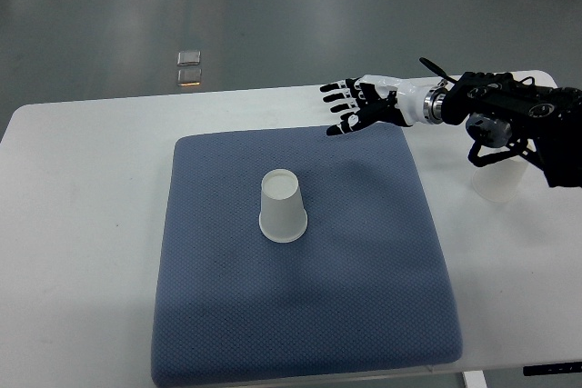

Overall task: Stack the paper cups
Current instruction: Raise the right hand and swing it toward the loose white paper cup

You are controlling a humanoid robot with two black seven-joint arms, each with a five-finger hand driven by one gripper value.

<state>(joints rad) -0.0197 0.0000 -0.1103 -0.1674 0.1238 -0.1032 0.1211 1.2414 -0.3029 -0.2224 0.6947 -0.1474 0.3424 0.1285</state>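
Note:
A white paper cup stands upside down near the middle of the blue-grey mat. A second white cup rests on the table at the right, partly hidden under my right forearm. My right hand hovers over the mat's far right corner, fingers spread and holding nothing, well up and right of the centre cup. The left arm does not show.
The white table carries the mat and has its far edge just behind my hand. A small shiny object lies on the grey floor beyond the table.

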